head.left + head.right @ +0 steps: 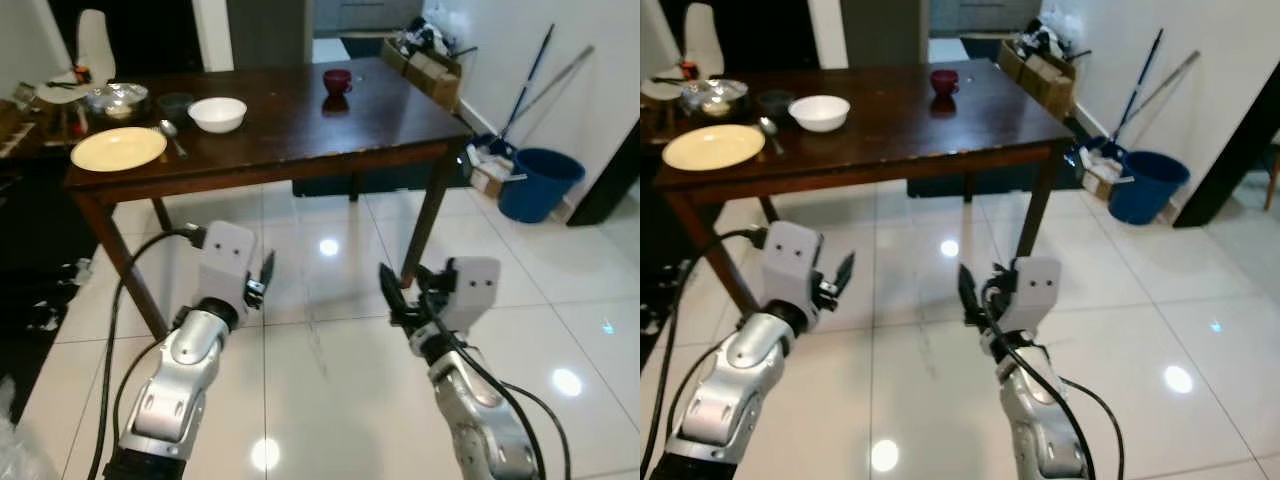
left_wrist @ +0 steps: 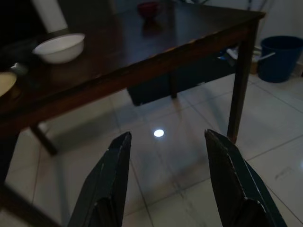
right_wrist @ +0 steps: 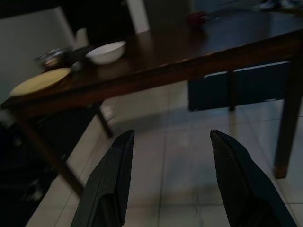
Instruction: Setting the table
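A dark wooden table (image 1: 300, 140) stands ahead of me. On its left end lie a yellow plate (image 1: 118, 148), a spoon (image 1: 172, 136) and a white bowl (image 1: 217, 113). A dark red cup (image 1: 337, 80) sits toward the far right. My left gripper (image 2: 165, 146) and right gripper (image 3: 173, 144) are both held low over the tiled floor, short of the table, open and holding nothing.
A metal bowl (image 1: 117, 98), a dark bowl (image 1: 176, 102) and clutter sit at the table's far left. A blue bucket (image 1: 538, 183), mop handles (image 1: 530, 75) and cardboard boxes (image 1: 430, 70) line the right wall. White tiled floor (image 1: 330, 370) lies between me and the table.
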You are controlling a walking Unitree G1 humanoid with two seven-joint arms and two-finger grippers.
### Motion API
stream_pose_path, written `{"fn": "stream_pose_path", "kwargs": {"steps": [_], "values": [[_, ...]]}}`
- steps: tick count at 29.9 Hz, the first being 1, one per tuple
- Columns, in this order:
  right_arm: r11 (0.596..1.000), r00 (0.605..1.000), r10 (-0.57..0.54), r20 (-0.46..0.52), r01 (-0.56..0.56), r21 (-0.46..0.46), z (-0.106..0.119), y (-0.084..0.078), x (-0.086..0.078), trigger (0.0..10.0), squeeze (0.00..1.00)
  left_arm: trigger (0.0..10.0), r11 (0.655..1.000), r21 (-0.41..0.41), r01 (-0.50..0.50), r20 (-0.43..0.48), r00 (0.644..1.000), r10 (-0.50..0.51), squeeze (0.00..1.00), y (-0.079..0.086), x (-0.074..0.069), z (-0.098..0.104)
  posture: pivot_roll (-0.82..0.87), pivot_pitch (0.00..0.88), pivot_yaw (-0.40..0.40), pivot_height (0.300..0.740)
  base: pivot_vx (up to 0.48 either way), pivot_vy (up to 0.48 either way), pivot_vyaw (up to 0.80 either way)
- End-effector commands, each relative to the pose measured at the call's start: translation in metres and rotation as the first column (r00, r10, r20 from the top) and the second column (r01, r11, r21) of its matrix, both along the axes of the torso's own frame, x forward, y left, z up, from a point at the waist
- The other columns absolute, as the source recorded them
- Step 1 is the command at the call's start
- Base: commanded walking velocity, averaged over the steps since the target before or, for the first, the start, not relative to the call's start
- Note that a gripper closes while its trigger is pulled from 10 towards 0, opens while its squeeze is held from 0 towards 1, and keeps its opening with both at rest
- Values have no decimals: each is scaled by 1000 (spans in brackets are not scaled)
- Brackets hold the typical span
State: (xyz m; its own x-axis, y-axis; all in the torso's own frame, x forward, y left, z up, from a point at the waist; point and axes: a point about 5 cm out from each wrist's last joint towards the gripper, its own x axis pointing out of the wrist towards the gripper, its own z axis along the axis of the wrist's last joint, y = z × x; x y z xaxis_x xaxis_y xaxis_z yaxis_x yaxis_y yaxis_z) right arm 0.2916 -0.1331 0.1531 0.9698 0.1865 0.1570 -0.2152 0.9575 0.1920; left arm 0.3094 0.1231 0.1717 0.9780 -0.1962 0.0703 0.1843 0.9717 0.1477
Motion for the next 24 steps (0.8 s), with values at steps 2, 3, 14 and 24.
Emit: {"fn": "stream_pose_path", "kwargs": {"steps": [2,3,14,24], "values": [[1000,999,-25,-22,25,2,-4,-6,-1,10000,0,10000,1000,11,17,0,1000,-17,0,-5,1,0,-81,0,89,740,480,0,-800],[1000,999,-26,-22,26,3,-4,-6,-1,10000,0,10000,1000,11,18,0,1000,-18,0,-5,1,0,-81,0,89,740,480,0,-800],[999,999,-38,-26,38,7,-5,-7,-1,10000,0,10000,1000,12,24,2,1000,-24,0,-5,2,0,-83,0,95,740,480,0,-800],[999,999,-45,-26,45,11,-5,-7,0,10000,0,10000,1000,14,25,3,1000,-25,0,-5,3,1,-81,0,100,740,480,0,-797]]}}
